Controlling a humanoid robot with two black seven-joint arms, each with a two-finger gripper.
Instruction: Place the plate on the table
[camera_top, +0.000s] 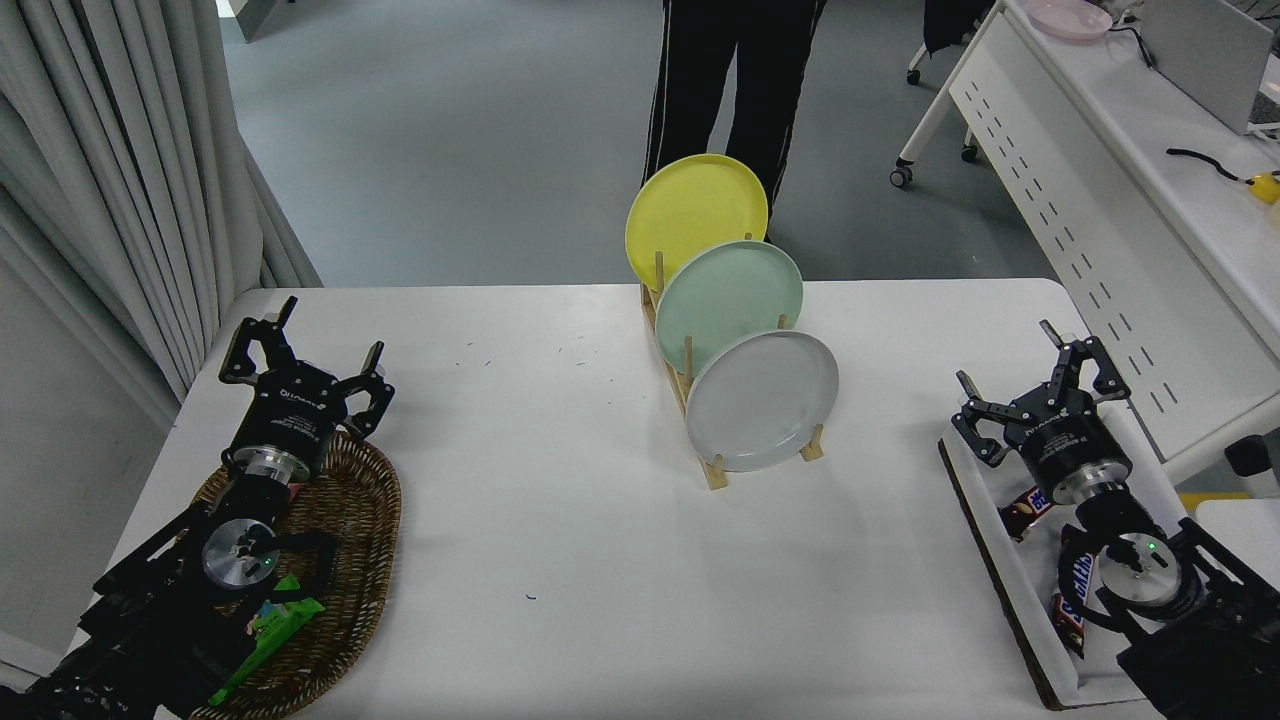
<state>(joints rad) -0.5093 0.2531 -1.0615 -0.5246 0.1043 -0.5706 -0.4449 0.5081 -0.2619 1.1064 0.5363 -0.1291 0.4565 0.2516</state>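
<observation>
Standing upright in the front slot of the wooden rack (700, 400), the grey plate (762, 401) could drag the rack or knock the green plate (728, 297) behind it if pulled out crooked. The right gripper (1035, 380) hovers well apart over a white tray (985, 530), jaws wide; the left gripper (300, 355) sits parked, also spread.

Ahead of you the table (560, 520) lies bare across its broad middle and near edge. A wooden rack (700, 430) stands at centre toward the far side, holding three upright plates in a row: yellow (695, 215) farthest, green (730, 300) between, grey (762, 400) nearest. A wicker basket (350, 540) fills the near left corner, a white tray (1010, 590) the near right. A person (735, 80) stands beyond the far edge.
</observation>
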